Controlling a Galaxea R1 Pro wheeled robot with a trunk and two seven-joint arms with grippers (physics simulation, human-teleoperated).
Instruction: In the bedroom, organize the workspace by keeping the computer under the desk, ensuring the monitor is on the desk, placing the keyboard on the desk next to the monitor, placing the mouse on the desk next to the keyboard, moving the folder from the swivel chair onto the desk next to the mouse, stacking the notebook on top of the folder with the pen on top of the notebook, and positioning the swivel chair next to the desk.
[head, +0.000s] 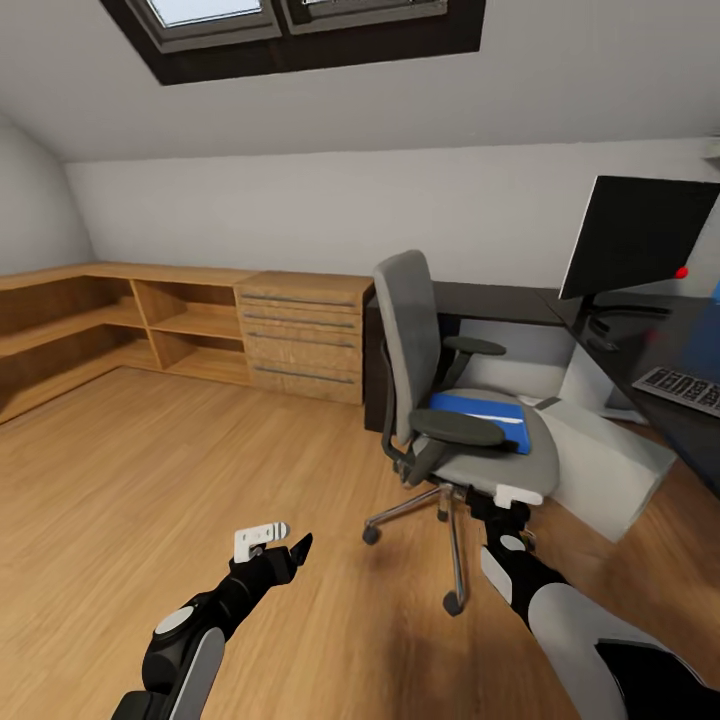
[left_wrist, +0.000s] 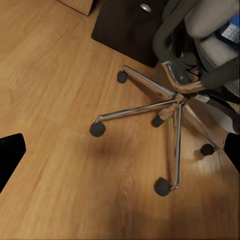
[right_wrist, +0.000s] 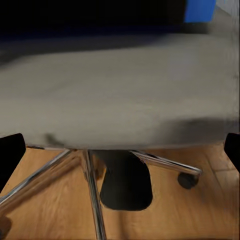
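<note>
- Blue folder (head: 482, 416) lay on the grey padded swivel chair (head: 440, 390) seat, partly hidden by an armrest.
- Monitor (head: 636, 238) and keyboard (head: 683, 388) on the glossy black table (head: 520, 300), cut off at frame edge.
- Right gripper (head: 505, 502) at the seat's front edge, fingers spread wide.
- Left gripper (head: 275, 540) over open wood floor (head: 180, 460), fingers wide, empty.

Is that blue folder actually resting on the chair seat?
Touching. In the head view the folder lies flat on the swivel chair's grey seat pad, no gap under it, partly behind the near armrest.
</note>
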